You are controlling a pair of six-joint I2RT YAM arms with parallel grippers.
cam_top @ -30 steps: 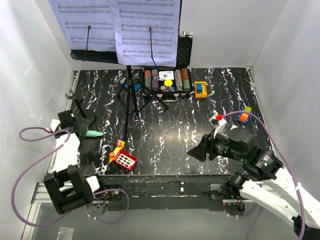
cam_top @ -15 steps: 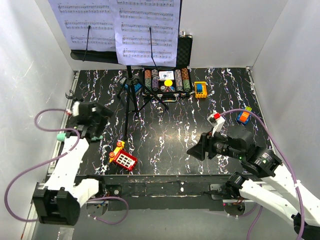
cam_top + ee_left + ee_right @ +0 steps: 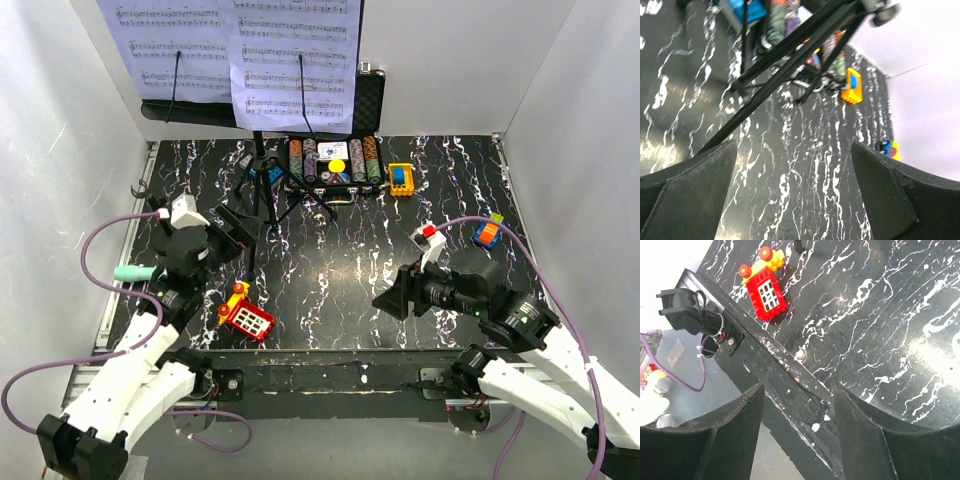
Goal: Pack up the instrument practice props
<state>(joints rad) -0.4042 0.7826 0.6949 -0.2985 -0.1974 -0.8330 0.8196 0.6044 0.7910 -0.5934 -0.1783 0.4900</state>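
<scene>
The tall black music stand (image 3: 257, 195) rises at the back middle, with white sheet-music pages (image 3: 295, 60) on its desk. Its tripod legs cross the top of the left wrist view (image 3: 790, 50). My left gripper (image 3: 235, 228) is open and empty just left of the stand's pole; the left wrist view (image 3: 792, 195) shows only bare table between its fingers. The mint-green microphone (image 3: 135, 272) lies at the table's left edge, behind my left arm. The small mic stand is mostly hidden by that arm. My right gripper (image 3: 396, 297) is open and empty over the table's front edge (image 3: 800, 435).
The open case of poker chips (image 3: 335, 160) stands behind the tripod. A yellow block (image 3: 401, 178) sits to its right and shows in the left wrist view (image 3: 852, 86). A red-and-yellow toy (image 3: 245, 316) lies front left. An orange-blue toy (image 3: 487, 234) lies at the right. White walls close three sides.
My left arm has swung from the table's left edge rightward to the music stand's pole. The microphone has ended up at the left edge. My right arm has barely moved.
</scene>
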